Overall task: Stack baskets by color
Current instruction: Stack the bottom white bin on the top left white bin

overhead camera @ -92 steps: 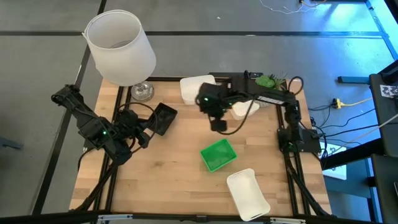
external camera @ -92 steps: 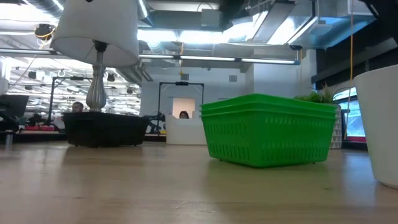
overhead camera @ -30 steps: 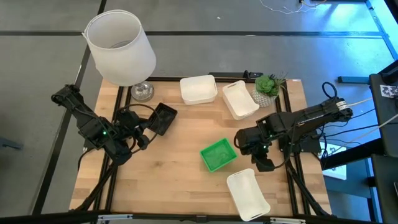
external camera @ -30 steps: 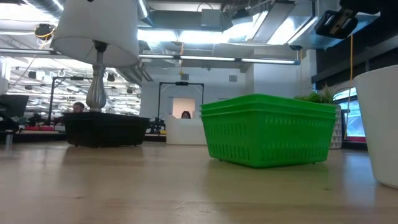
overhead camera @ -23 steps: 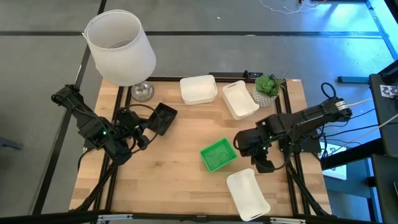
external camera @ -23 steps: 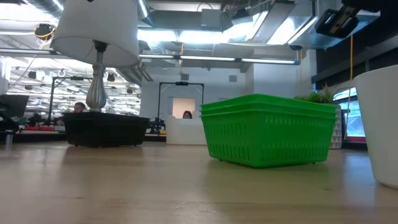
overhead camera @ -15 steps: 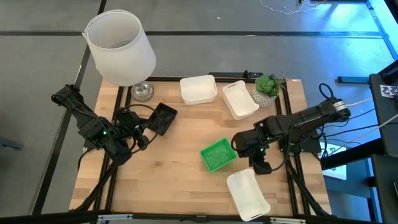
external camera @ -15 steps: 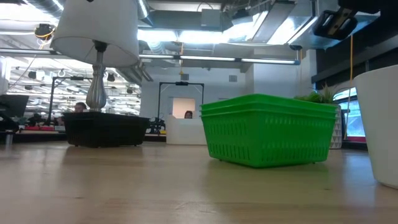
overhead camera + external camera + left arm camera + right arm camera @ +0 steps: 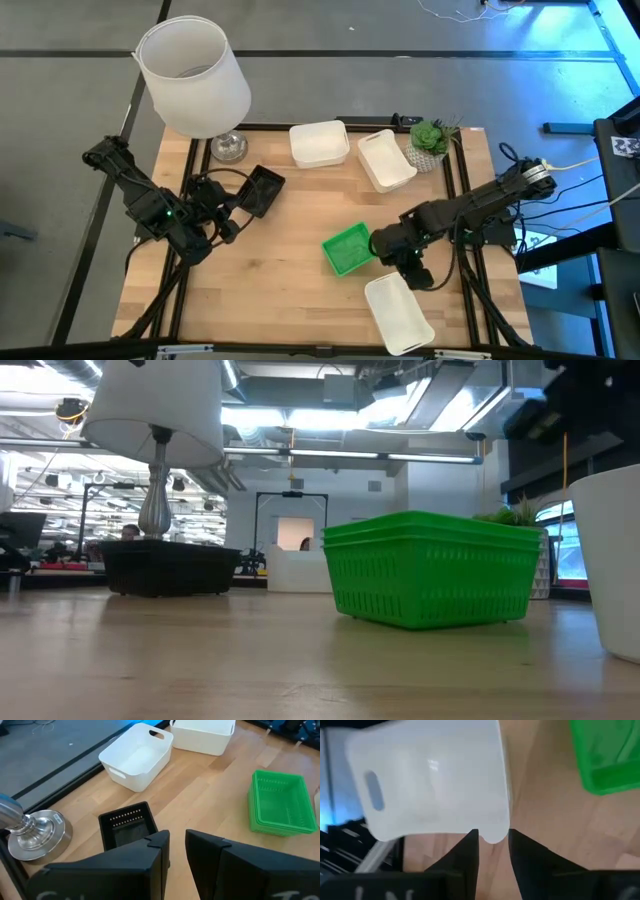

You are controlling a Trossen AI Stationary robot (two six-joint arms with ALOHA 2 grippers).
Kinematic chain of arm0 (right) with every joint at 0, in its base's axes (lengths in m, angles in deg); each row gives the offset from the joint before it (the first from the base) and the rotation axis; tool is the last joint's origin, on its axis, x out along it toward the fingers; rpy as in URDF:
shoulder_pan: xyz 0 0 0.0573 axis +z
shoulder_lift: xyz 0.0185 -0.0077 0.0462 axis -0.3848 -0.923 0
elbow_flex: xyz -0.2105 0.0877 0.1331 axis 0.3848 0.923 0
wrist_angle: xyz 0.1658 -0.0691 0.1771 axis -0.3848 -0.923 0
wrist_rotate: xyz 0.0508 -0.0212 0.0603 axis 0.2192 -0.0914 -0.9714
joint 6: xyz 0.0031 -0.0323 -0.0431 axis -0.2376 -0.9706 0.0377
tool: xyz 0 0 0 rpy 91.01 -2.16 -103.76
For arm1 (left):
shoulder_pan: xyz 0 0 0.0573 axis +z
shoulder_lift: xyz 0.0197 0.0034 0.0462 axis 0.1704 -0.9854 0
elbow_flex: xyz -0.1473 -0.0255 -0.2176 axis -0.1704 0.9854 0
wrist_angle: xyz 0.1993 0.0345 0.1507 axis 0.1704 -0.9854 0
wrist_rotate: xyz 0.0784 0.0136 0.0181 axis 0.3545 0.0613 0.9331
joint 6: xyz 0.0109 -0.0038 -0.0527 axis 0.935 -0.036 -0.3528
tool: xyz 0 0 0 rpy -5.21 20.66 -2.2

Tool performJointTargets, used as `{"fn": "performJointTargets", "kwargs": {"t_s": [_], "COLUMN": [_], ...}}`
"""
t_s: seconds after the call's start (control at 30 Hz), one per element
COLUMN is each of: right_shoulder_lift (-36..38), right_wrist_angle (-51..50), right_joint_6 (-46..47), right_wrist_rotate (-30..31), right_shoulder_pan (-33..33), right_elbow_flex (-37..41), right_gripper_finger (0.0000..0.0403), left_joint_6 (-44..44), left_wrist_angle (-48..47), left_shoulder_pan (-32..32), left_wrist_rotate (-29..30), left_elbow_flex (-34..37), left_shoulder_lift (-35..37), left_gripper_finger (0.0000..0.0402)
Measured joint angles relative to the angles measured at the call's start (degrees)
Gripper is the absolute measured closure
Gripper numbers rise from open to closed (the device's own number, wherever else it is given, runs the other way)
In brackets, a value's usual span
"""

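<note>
right wrist view crops white basket point(image 9: 430, 780); right end effector point(image 9: 492, 847) parted at its rim.

- Wooden table point(image 9: 280, 290), light butcher-block top.
- Green baskets point(image 9: 350, 249), stacked, near the middle.
- Black mesh basket point(image 9: 262, 189).
- Three white baskets point(image 9: 319, 143), point(image 9: 386, 160), point(image 9: 399, 313).
- Lamp base point(image 9: 228, 147).
- Potted plant point(image 9: 430, 139).

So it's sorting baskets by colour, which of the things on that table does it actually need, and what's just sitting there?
Part of the job:
- green plastic basket stack
- white plastic basket at the table's near edge, right gripper just above its rim
- two white plastic baskets at the far edge
- black mesh basket by the left gripper

Just lying about:
- white cylindrical lampshade on a metal base
- small green potted plant
</note>
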Motion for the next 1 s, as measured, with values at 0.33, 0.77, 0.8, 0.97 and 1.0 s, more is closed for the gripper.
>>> {"fn": "performJointTargets", "kwargs": {"t_s": [0.33,0.77,0.8,0.97,1.0], "right_shoulder_lift": [-3.7,-7.3,-7.7,-10.2,-10.8], "right_wrist_angle": [5.3,5.5,5.5,5.5,5.5], "right_joint_6": [-0.1,-0.2,-0.2,-2.1,-2.6], "right_wrist_rotate": [0.8,5.0,5.0,5.0,5.0], "right_shoulder_pan": [1.6,1.6,1.6,1.6,1.6], "right_elbow_flex": [2.1,2.1,2.1,2.1,2.1], "right_gripper_finger": [0.0297,0.0297,0.0297,0.0297,0.0297], "left_joint_6": [0.0,0.0,0.0,0.0,0.0], "left_wrist_angle": [0.0,0.0,0.0,0.0,0.0], "left_shoulder_pan": [0.0,0.0,0.0,0.0,0.0], "left_wrist_rotate": [-0.1,-0.1,-0.1,-0.1,-0.1], "left_elbow_flex": [0.0,0.0,0.0,0.0,0.0], "left_shoulder_lift": [0.0,0.0,0.0,0.0,0.0], "left_gripper_finger": [0.0347,0.0347,0.0347,0.0347,0.0347]}}
